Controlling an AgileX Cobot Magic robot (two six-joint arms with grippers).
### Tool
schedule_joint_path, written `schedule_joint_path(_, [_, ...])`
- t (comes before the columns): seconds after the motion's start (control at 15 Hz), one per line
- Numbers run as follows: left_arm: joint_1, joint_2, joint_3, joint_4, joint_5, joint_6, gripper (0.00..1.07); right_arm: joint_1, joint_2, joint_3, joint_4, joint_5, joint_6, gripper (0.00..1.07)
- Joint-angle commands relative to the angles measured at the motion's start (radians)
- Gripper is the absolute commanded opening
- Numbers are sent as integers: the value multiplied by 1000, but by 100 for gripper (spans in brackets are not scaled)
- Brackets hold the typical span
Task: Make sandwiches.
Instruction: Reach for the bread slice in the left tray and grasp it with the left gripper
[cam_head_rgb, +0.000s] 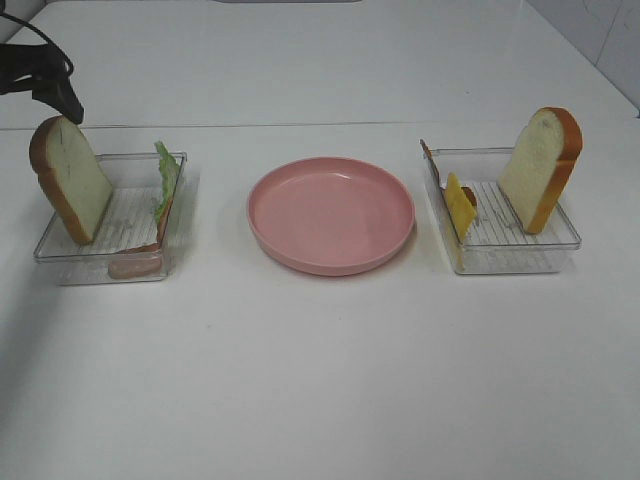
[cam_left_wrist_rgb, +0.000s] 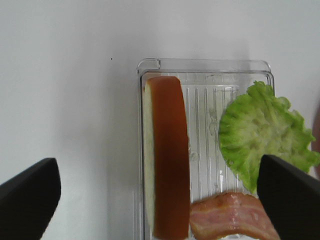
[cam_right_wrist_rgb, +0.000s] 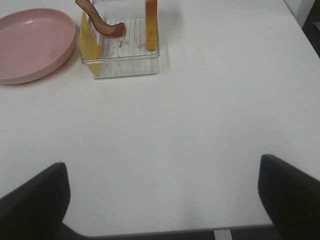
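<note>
White counter (cam_head_rgb: 320, 380), glossy and bare apart from three items in a row; a pale wall edge shows at the far right corner of the exterior high view.

At left, a clear left tray (cam_head_rgb: 60, 255) holds a left bread slice (cam_head_rgb: 72, 180) standing on edge against its outer wall. A lettuce leaf (cam_head_rgb: 166, 180) leans on the inner wall, and a left bacon strip (cam_head_rgb: 135, 265) lies at the near end. The left wrist view adds what the high camera cannot: the brown crust (cam_left_wrist_rgb: 170, 150) seen from above, the ribbed tray floor, and the ruffled face of the leaf.

The left tool (cam_left_wrist_rgb: 160, 197) hangs over this tray with its fingers spread wide. One finger lies outside the bread and the other beside the lettuce. It grips nothing.

At centre, a pink plate (cam_head_rgb: 331, 215) carries no food.

At right, a right tray (cam_head_rgb: 520, 262) holds a cheese slice (cam_head_rgb: 460, 205) upright against its inner wall. A right bread slice (cam_head_rgb: 540, 170) leans on the outer wall. The right wrist view shows a curved right bacon strip (cam_right_wrist_rgb: 102, 22) arching above the cheese.

The right tool (cam_right_wrist_rgb: 162, 200) appears only in its own wrist view, outside the high frame. Its fingers are spread wide and empty over bare counter, well apart from the right tray.
</note>
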Motion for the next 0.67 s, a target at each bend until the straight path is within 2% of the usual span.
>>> schedule_joint_path(0.07, [-3,54,-24,-38,-8,10,100,-3,-24,3,-3,-3,-6,98])
schedule_joint_path(0.33, [-3,120,-24,-44,-47,13,97,-3,-24,3,-3,-3,-6,98])
schedule_joint_path(0.4, [-3,121,-24,-44,-57,13,93,-3,-24,3,-3,-3,-6,98])
schedule_joint_path(0.53, [-3,121,-24,-45,-73,13,71,-3,-24,3,-3,-3,-6,98])
schedule_joint_path(0.6, [-3,121,-24,-50,-84,13,56,-3,-24,3,-3,-3,-6,98])
schedule_joint_path(0.67, [-3,121,-24,-57,-88,13,48,-3,-24,3,-3,-3,-6,98])
